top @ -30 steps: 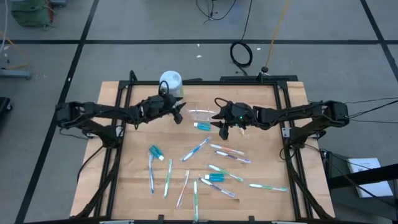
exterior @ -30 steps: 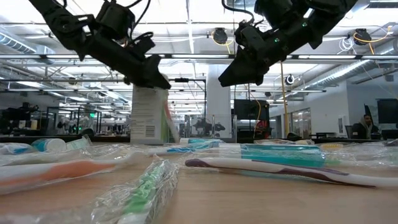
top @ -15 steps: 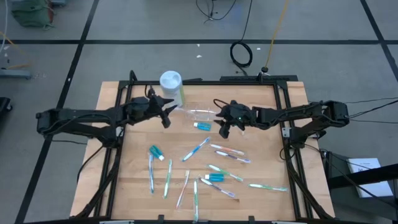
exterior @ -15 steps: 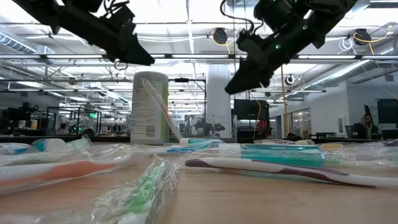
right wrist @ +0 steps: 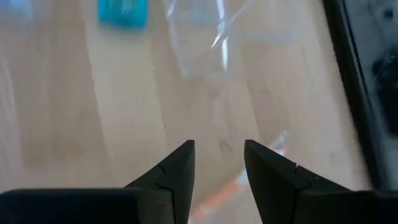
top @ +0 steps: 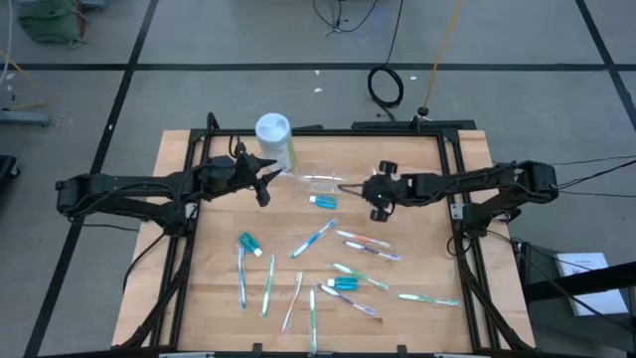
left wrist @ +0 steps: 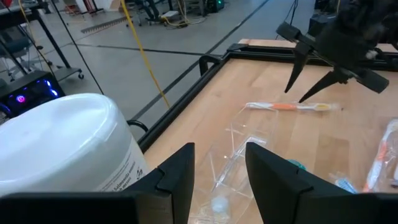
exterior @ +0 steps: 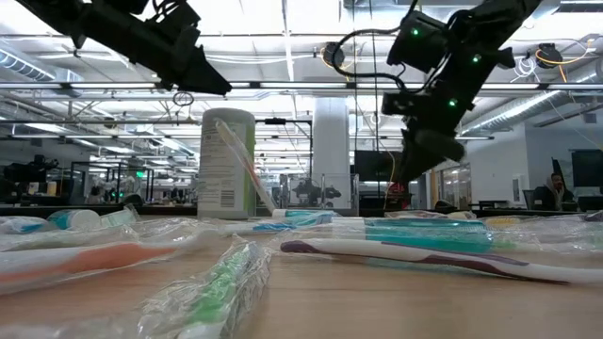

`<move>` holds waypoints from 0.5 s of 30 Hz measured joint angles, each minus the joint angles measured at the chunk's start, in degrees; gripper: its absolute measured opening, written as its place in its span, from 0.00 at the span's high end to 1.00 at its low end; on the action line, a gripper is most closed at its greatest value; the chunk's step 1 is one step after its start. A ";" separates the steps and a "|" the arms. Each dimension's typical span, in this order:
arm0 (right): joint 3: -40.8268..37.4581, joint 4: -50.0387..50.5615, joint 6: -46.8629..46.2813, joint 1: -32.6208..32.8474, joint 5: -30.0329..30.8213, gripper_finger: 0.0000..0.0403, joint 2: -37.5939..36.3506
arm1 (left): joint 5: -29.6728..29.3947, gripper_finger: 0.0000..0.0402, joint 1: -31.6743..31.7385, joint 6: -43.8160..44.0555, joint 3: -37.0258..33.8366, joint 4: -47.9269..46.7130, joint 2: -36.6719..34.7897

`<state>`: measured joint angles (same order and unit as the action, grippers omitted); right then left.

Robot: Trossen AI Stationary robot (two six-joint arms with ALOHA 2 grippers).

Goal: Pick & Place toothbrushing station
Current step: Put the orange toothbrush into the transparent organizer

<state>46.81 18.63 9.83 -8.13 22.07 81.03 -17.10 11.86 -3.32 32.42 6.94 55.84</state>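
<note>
Both grippers — left, right — hang open and empty (one toothbrush stowed so far), slim wrapped toothbrushes scattered below the clear plastic holder.

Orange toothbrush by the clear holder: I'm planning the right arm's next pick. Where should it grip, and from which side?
Mid-handle, from straight above, jaws across the handle. The orange toothbrush lies flat on the table, slim and apart from the clear holder; the open right gripper hangs close by.
</note>
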 joint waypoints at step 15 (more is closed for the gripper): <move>0.04 13.06 37.23 0.96 4.46 0.68 0.00 | 0.22 0.63 0.00 -0.50 0.00 0.02 0.02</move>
<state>46.85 31.69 47.06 -7.17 26.54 81.03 -16.88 11.86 -3.82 32.42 6.96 55.86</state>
